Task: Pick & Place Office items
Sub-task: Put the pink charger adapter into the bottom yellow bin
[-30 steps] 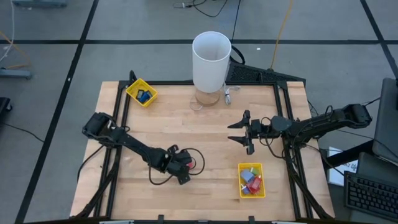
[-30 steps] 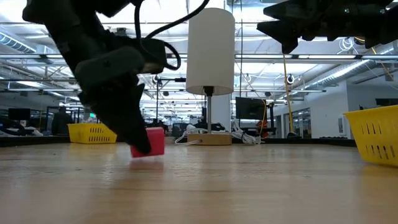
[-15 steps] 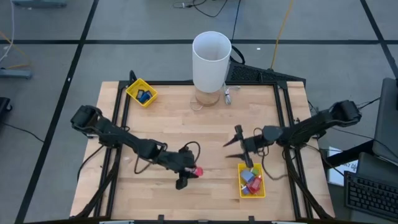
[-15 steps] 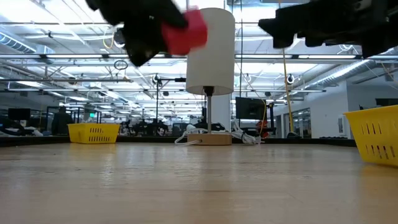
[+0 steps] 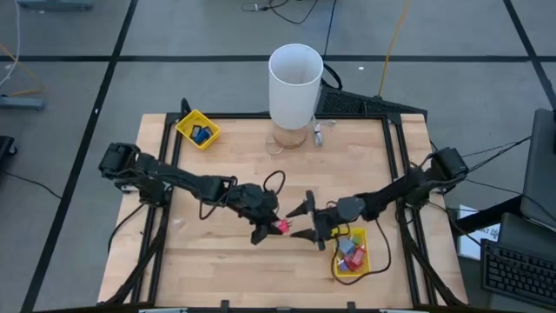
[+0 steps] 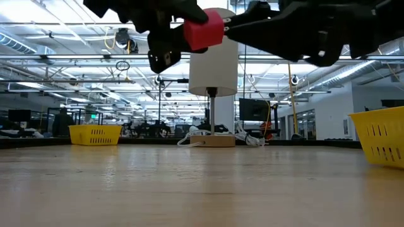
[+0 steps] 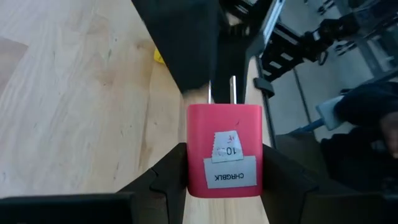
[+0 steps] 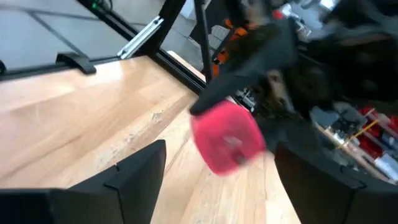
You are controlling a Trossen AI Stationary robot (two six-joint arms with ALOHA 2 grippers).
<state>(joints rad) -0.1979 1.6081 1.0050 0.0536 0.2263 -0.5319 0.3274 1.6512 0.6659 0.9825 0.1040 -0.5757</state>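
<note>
left gripper (image 5: pixel 269 224) mid-table, lifted off the wood, clenched on a red block (image 5: pixel 281 226) – in the left wrist view the block (image 7: pixel 224 151) sits squeezed between the two dark fingers (image 7: pixel 165 177), white label facing the camera, two metal prongs sticking out the far end. low view shows the same block (image 6: pixel 203 29) high in the air, well above the table (image 6: pixel 202 183), in front of the white cylinder (image 6: pixel 213 50).

right gripper (image 5: pixel 306 222) just beside the block on its other side, fingers spread wide, nothing in them. right wrist view: block (image 8: pixel 227 137) between and ahead of its two open fingers (image 8: pixel 134 174), not touching either as far as i can tell. the two grippers face each other across the block.

yellow tray (image 5: pixel 352 252) near the table's front right edge, under the right arm – red, blue and light blue pieces (image 5: pixel 350 253) piled inside. second yellow tray (image 5: pixel 197 129) at the back left corner with a couple of blue pieces (image 5: pixel 201 134) in it. in the low view the right tray (image 6: pixel 380 135) shows at the edge and the far tray (image 6: pixel 95 133) sits small at the back.

white cylinder (image 5: pixel 295 83) stands upright at the back centre on a small wooden base (image 5: pixel 291 139).
</note>
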